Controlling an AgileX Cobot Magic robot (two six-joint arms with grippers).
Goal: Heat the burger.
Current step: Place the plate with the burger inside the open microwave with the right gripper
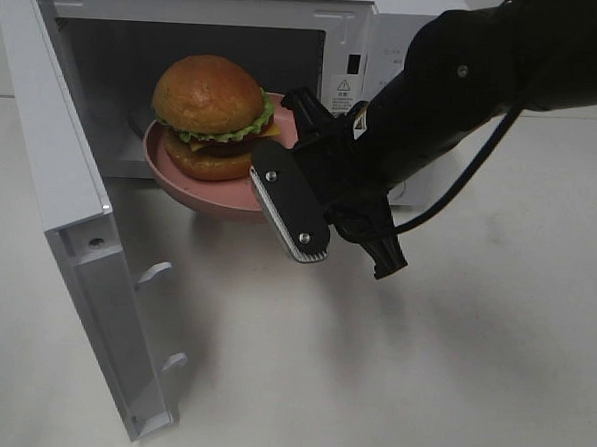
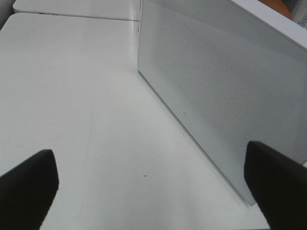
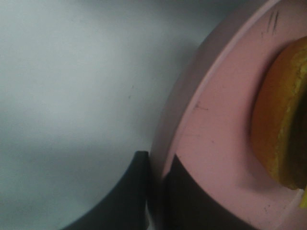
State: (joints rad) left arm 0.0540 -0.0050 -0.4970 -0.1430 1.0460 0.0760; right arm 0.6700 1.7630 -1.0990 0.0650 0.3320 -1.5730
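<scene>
The burger [image 1: 209, 109] has a glossy brown bun, a lettuce edge and a dark patty, and it rests on a pink plate [image 1: 195, 193] at the mouth of the open microwave [image 1: 368, 47]. My right gripper [image 1: 276, 172] is shut on the plate's near right rim. In the right wrist view its dark fingers [image 3: 127, 196] pinch the pink plate [image 3: 216, 134], with the burger [image 3: 283, 120] at the edge of the picture. My left gripper [image 2: 151, 179] is open and empty over the white table. It does not show in the exterior high view.
The microwave door [image 1: 71, 172] is swung wide open to the left, with its latch hooks [image 1: 156, 271] sticking out. A white, finely dotted microwave panel [image 2: 230, 96] stands close by my left gripper. A black cable [image 1: 471, 173] hangs from the right arm.
</scene>
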